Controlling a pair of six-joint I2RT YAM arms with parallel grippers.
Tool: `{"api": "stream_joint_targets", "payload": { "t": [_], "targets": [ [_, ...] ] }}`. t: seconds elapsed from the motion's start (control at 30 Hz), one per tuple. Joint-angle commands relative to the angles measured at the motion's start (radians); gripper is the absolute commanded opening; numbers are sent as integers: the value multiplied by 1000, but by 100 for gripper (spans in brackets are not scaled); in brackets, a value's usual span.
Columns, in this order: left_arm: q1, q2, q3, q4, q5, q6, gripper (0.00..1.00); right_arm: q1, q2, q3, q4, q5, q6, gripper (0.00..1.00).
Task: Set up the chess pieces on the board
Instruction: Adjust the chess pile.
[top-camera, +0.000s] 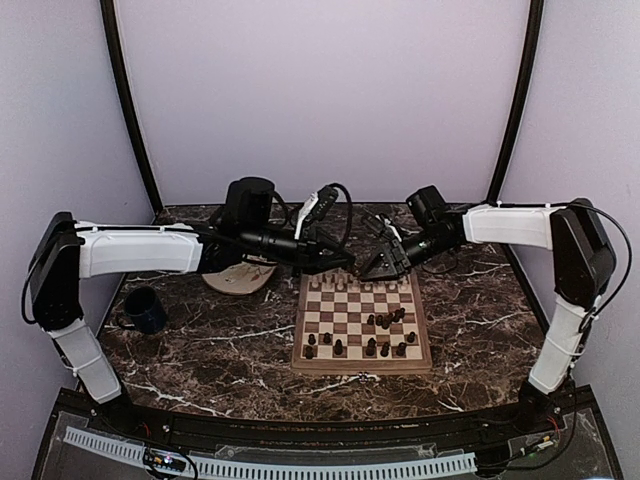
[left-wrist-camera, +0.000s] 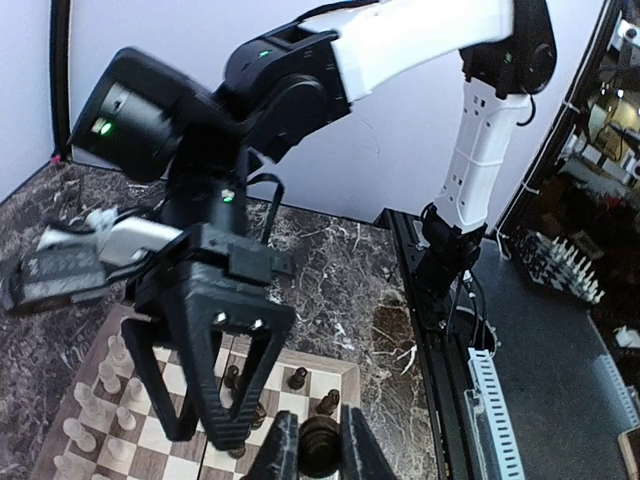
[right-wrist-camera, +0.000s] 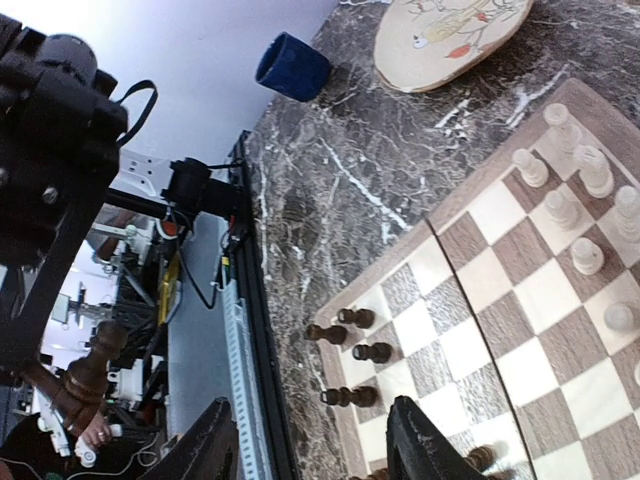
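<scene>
A dark piece (left-wrist-camera: 320, 450) is being clenched by the left hand (left-wrist-camera: 318, 432); the right hand (right-wrist-camera: 311, 405) is being held spread. It is being judged light, slick, best pinched mid-stem.

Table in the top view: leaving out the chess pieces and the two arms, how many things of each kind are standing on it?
Board: 1
Mug: 1
Plate: 1
Total: 3

Dark brown wooden chess piece (left-wrist-camera: 320, 450) is held between left gripper (left-wrist-camera: 318, 425) jaws, over far edge of square checkered wooden board (top-camera: 360, 365). Right gripper (right-wrist-camera: 312, 415) jaws are set just right of them. Pale cream wooden pieces (top-camera: 350, 284) are ranked beneath both, other dark pieces (top-camera: 385, 321) nearer the bases. Round cream plate (top-camera: 238, 278) and blue mug (top-camera: 146, 310) are placed left of left jaws.
</scene>
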Motion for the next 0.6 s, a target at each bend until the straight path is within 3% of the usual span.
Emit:
{"api": "stream_joint_targets", "payload": {
  "t": [0.0,0.27,0.4,0.57],
  "targets": [
    [-70,-59,68,-383,-159,360,0,-4,38,-16,169,-199,197,52],
    [-114,-98,58,-383,-281,401,0,-10,23,-50,216,-215,229,52],
    [-139,-86,89,-473,-346,476,0,-15,6,-50,188,-214,200,52],
    [-139,-29,189,-567,-558,375,0,-19,-68,-59,129,-71,69,50]
  ]
}}
